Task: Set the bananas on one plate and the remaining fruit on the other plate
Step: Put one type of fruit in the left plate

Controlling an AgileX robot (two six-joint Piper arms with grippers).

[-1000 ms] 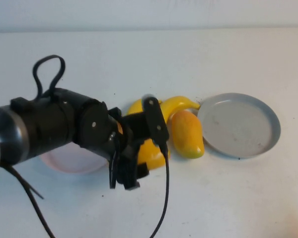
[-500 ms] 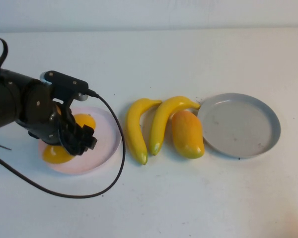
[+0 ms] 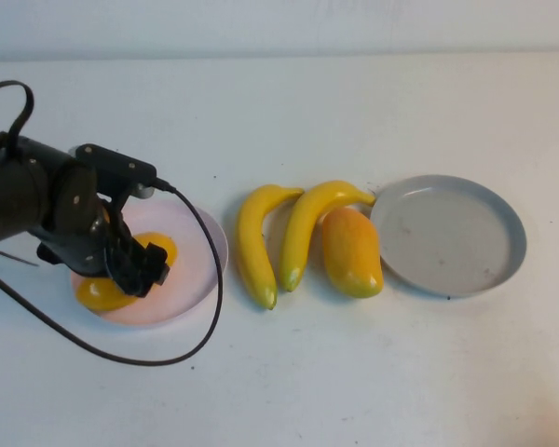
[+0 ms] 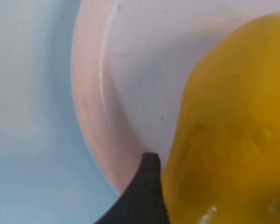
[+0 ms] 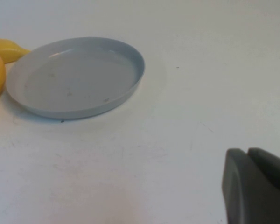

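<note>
A plain white tabletop [image 3: 289, 391] carries everything, with a pale wall behind. In the last second the left arm has swung from the middle of the tabletop over to the pink plate [image 3: 200, 265] on the left, and the left gripper [image 3: 135, 270] now sits low over a mango [image 3: 102, 293] lying on that plate. Its fingers have just spread wide, so the mango looks released, which would mean one of the two plump fruits is sorted.

The second mango [image 3: 351, 251] lies on the tabletop, touching the rim of the grey plate [image 3: 447, 235], with the two bananas [image 3: 279, 237] side by side just left of it; the grey plate holds nothing.

The arm hides the middle of the plated mango, and the wrist view shows only one dark fingertip [image 4: 147, 196] against its skin. The right gripper [image 5: 254, 186] is out of the high view, its fingers shut, parked near the grey plate.
</note>
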